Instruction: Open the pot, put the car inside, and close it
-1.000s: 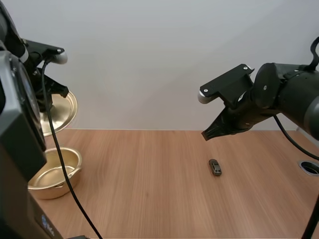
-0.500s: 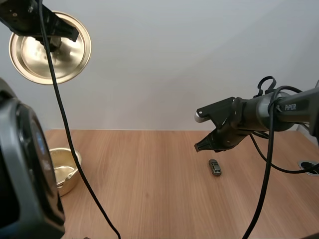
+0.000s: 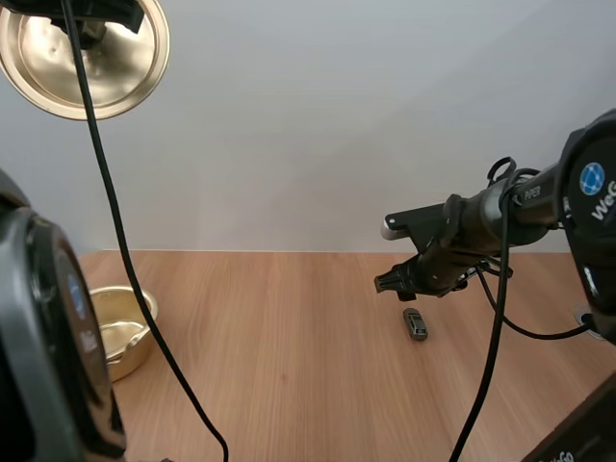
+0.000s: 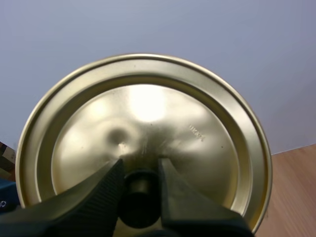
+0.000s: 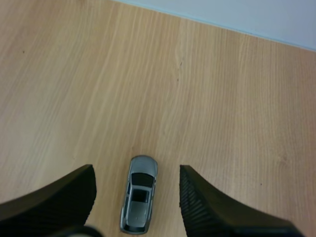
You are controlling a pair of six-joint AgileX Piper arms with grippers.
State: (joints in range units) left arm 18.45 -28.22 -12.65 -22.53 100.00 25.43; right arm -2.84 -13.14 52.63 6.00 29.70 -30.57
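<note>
The right gripper [image 3: 382,282] hung wide open above the car [image 5: 138,194]; best to drop straight and pinch its long sides. The left gripper [image 4: 140,170] held the lid [image 4: 148,118] aloft

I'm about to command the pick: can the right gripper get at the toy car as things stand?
Probably yes. The right gripper hangs open just above the toy car, a finger to either side, with only bare table around it. The left gripper holds the lid high, well clear.
</note>
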